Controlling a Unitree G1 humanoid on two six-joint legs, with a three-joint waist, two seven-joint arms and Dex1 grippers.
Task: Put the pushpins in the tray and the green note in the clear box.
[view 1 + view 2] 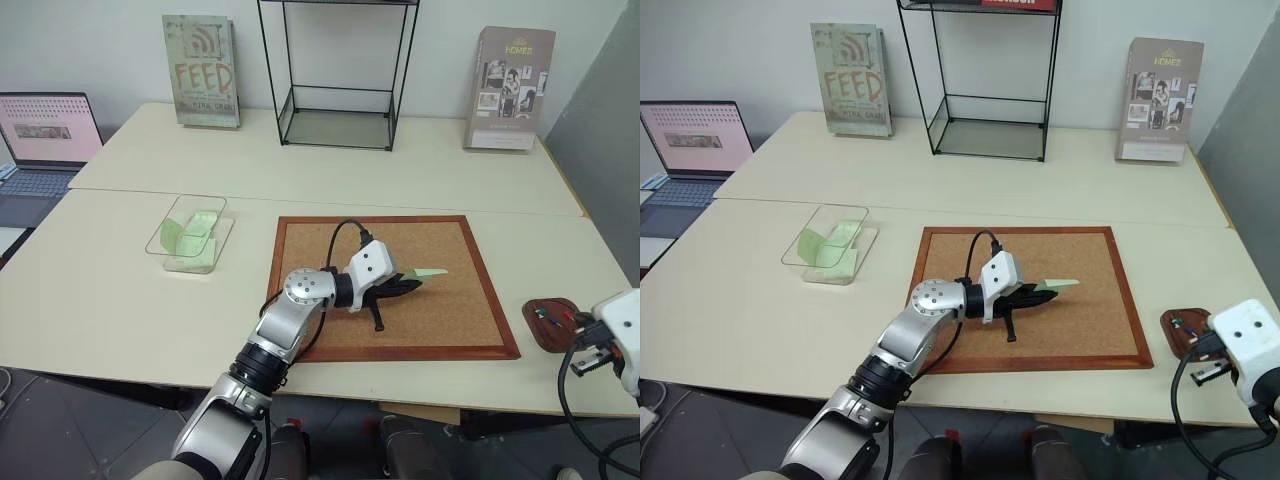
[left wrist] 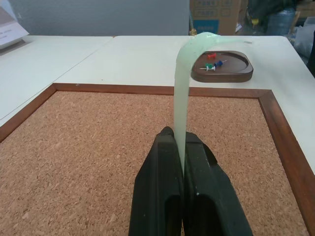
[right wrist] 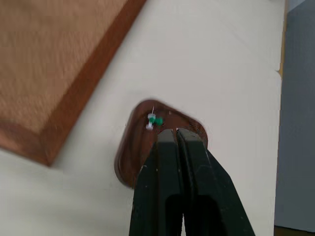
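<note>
Left pincer [image 2: 183, 147]: closed on the note, over the middle of the corkboard, pointing toward the robot's right

Note [image 2: 181, 93]: pale green slip, one end pinched between the left pincer's fingers [image 2: 160, 187]; from the tips it runs out past the pincer, bends over and droops at its free end; in the eye views its free end juts out beyond the fingertips above the cork [image 1: 430, 272]

Corkboard [image 1: 450, 300]: brown-framed cork panel lying flat on the worktop, in front of the robot

Right pincer [image 3: 176, 135]: closed, nothing between the fingers; it hangs just over the near edge of the tray, at the robot's right

Tray [image 3: 129, 147]: small dark wooden dish with rounded corners, on the worktop just right of the corkboard, apart from its frame

Pushpins [image 2: 212, 63]: lie in the tray; the left wrist view shows a red, a green and a blue head close together; the right wrist view shows a green head beside the right pincer's tips

Box [image 1: 190, 234]: clear shallow container on the worktop, left of the corkboard and well apart from the left pincer; pale green slips already lie inside it

Worktop [image 1: 120, 300]: pale cream; a black wire stand [image 1: 338, 70] stands at the back between two upright books, and a laptop [image 1: 45, 140] sits at the far left
</note>
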